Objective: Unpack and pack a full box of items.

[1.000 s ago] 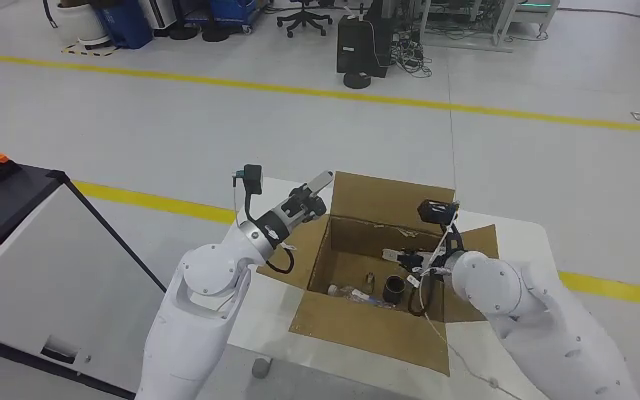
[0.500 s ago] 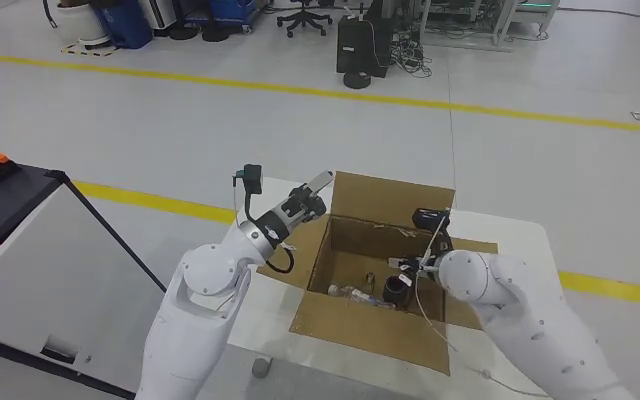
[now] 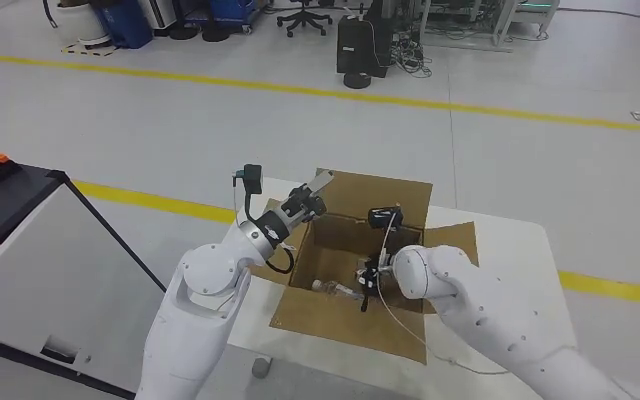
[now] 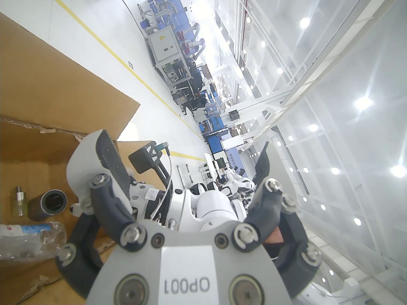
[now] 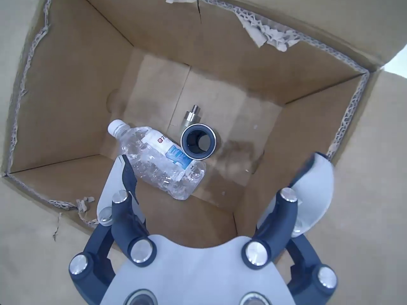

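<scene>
An open cardboard box [image 3: 390,195] stands on the white table [image 3: 510,250]. On its floor lie a crushed clear bottle [image 5: 159,163], a dark hollow cylinder [image 5: 198,141] and a small metal fitting [image 5: 189,118]. My right gripper [image 5: 219,163] hangs open above them, inside the box mouth [image 3: 368,283], holding nothing. My left gripper [image 3: 312,190] is open at the box's far left corner, above the flap. In the left wrist view, the gripper [image 4: 182,147] has wide-spread fingers with nothing between them, and the cylinder [image 4: 47,206] and bottle [image 4: 28,239] lie below.
The box flaps [image 3: 345,325] stand out on all sides, with torn edges. A dark table [image 3: 30,190] is at the far left. Bare white tabletop lies to the right of the box. The right arm's forearm [image 3: 450,285] crosses the box's right flap.
My right arm has swung left across the box and lowered its gripper into the opening. The box has shifted a little to the left. The left arm has kept still.
</scene>
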{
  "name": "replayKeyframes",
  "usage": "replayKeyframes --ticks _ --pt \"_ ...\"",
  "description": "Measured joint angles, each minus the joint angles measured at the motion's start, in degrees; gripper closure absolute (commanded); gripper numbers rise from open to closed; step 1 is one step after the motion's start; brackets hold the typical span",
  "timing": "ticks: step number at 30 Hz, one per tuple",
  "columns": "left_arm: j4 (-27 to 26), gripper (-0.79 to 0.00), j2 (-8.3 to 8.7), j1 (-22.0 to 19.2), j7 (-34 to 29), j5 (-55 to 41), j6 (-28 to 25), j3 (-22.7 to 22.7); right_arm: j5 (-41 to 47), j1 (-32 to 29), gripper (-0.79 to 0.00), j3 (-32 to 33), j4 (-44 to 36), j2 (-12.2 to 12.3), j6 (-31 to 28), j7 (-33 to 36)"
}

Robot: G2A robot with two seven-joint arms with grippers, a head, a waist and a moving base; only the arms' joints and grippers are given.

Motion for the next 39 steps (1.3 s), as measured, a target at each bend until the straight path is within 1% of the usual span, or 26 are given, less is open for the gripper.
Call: replayKeyframes --ticks 4,6,9,16,20,28,33,39 --pt "0.0 -0.785 0.0 0.0 0.0 0.0 0.0 0.0 -0.7 -1.24 -0.785 1.04 -2.1 0.76 0.53 -0.51" --pt "0.0 -0.785 0.0 0.0 0.0 0.0 0.0 0.0 0.19 -2.07 -0.785 2.16 -3.76 1.23 0.34 -0.33" --pt "0.0 -0.785 0.0 0.0 0.0 0.0 0.0 0.0 2.12 -2.33 -0.785 3.54 -3.99 1.57 -0.46 0.46" --pt "0.0 -0.785 0.0 0.0 0.0 0.0 0.0 0.0 8.09 -1.06 -0.785 3.95 -0.14 0.27 -0.83 0.52" --pt "0.0 -0.785 0.0 0.0 0.0 0.0 0.0 0.0 11.54 0.48 -0.785 3.81 4.62 -0.9 -2.52 0.2" --pt "0.0 -0.785 0.0 0.0 0.0 0.0 0.0 0.0 14.02 2.9 -0.785 2.78 11.01 -2.46 -2.89 2.64" --pt "0.0 -0.785 0.0 0.0 0.0 0.0 0.0 0.0 14.2 2.24 -0.785 3.61 12.25 -2.37 -1.97 1.97" --pt "0.0 -0.785 0.0 0.0 0.0 0.0 0.0 0.0 13.65 -0.01 -0.785 6.24 10.47 -1.06 -0.78 0.78"
